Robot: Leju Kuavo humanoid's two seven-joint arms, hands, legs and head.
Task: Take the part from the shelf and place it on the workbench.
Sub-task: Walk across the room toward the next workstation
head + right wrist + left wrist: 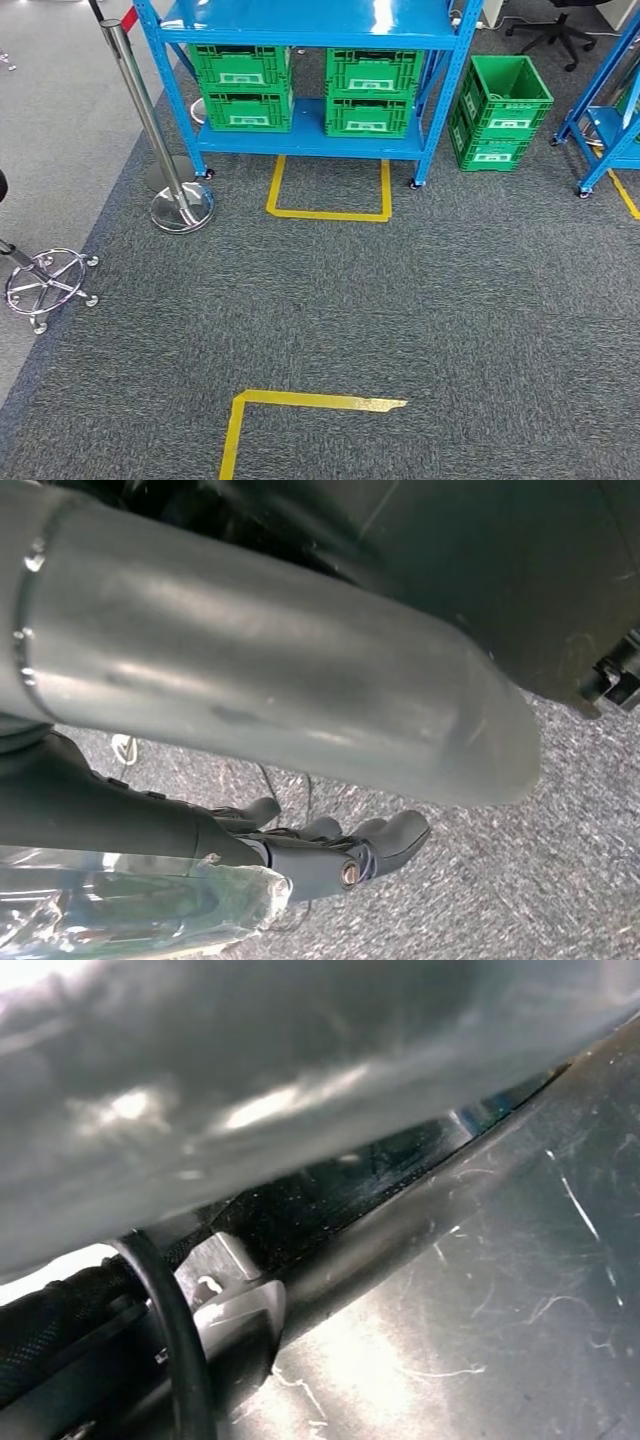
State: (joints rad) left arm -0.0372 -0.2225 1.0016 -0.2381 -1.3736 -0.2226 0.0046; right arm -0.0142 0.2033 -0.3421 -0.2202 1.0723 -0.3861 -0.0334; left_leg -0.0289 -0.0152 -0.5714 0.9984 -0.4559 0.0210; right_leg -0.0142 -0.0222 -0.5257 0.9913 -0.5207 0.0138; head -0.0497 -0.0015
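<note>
Facing the blue shelf (306, 125) across the carpet, right hand (340, 855) hanging slack and empty, left hand's state unclear, part not yet reached.

Right hand (332, 855) hangs low, fingers extended (loosely apart).
</note>
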